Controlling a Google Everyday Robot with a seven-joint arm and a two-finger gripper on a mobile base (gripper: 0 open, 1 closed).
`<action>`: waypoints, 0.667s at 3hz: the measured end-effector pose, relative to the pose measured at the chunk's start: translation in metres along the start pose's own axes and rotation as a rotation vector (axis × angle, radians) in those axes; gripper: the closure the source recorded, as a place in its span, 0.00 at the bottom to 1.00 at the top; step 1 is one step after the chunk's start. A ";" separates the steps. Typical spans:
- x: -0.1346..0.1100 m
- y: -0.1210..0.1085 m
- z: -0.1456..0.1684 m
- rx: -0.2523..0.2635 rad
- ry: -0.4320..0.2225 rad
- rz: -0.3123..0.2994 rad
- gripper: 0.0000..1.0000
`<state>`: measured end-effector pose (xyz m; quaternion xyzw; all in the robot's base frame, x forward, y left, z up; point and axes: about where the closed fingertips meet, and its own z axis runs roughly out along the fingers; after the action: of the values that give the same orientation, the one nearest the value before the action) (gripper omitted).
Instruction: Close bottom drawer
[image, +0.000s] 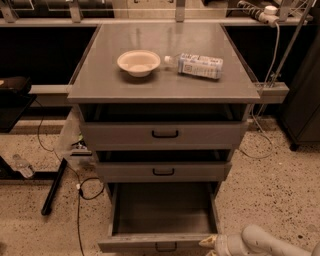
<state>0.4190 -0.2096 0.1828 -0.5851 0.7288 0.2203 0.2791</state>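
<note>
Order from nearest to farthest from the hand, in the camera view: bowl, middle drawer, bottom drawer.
The hand is low on the right.
1. bottom drawer: beside the hand, lowest, pulled out.
2. middle drawer: above it.
3. bowl: on the cabinet top, left.

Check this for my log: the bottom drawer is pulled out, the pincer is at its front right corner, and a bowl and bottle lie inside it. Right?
No. The camera view shows bowl and bottle on the cabinet top; the bottom drawer is out, pincer at its front right corner.
</note>
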 end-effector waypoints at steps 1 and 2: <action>-0.003 -0.013 0.009 0.027 -0.022 -0.002 0.00; -0.010 -0.029 0.023 0.046 -0.034 -0.032 0.18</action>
<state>0.4527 -0.1939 0.1720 -0.5863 0.7195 0.2086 0.3083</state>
